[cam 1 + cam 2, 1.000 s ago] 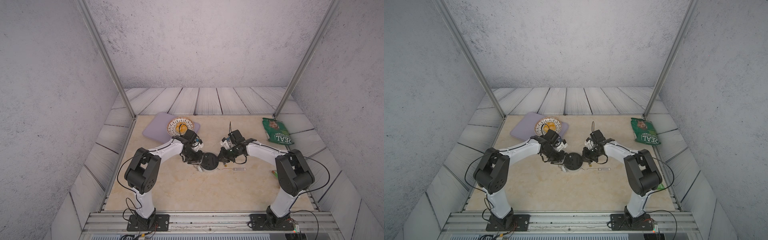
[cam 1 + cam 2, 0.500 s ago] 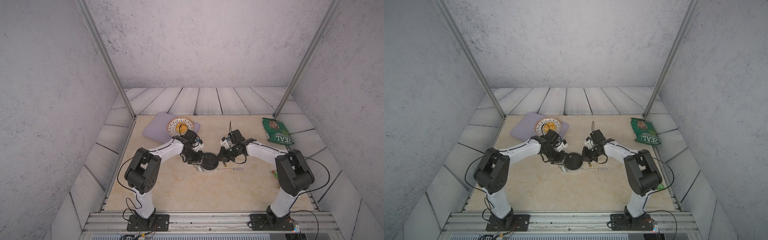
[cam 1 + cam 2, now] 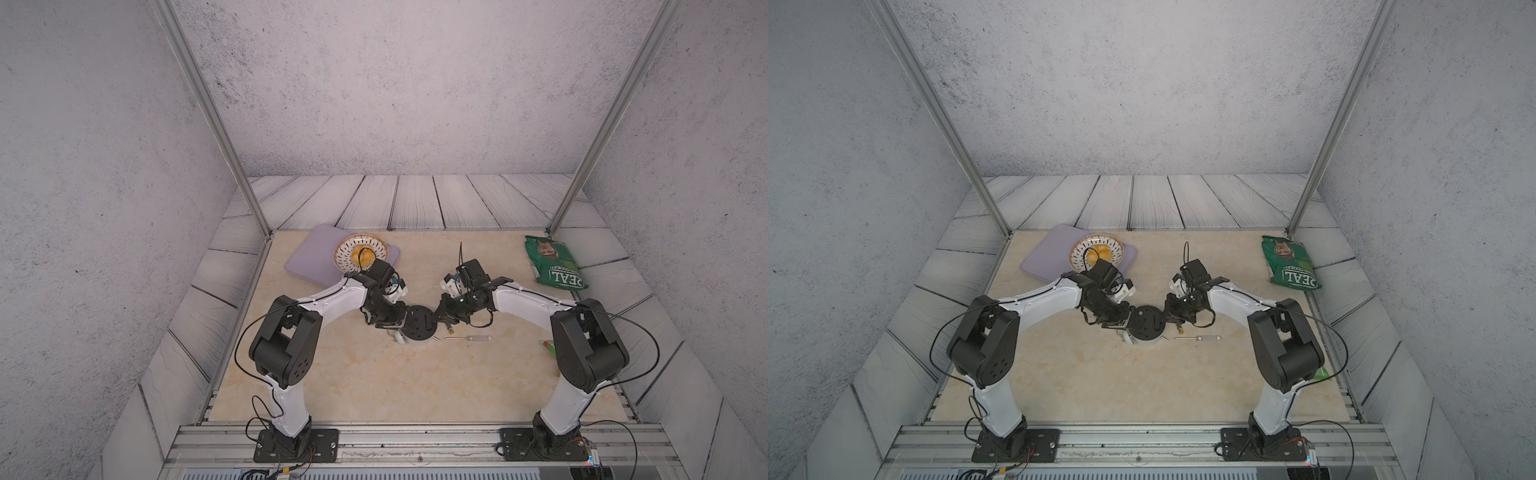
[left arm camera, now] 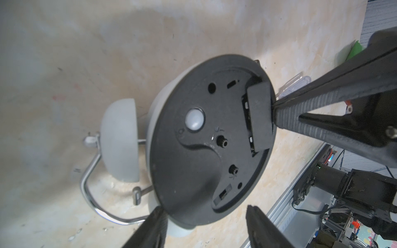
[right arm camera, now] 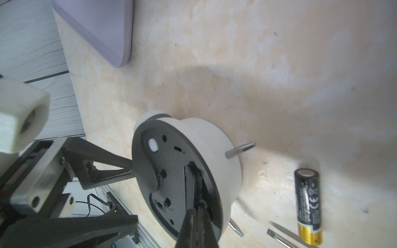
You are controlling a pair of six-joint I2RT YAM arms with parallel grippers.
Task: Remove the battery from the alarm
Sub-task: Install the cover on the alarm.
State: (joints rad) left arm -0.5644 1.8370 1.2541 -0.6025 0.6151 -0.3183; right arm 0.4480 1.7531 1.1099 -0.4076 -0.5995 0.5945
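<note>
While left gripper (image 4: 204,210) clasps the alarm (image 4: 193,154), right gripper (image 4: 277,111) touches it.

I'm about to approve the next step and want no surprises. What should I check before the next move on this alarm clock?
1. Battery out of the alarm: ok. It lies on the table near the screwdriver.
2. Alarm steadied: ok. It lies face down, with the left gripper's jaws clamped on its body.
3. Right gripper shut: ok. Its tips are at the battery cover.
4. Cover seated flat: not ok. It stands raised beside the open compartment.
5. Cover actually pinched: cannot tell.
6. Battery clear of both grippers: ok.
</note>
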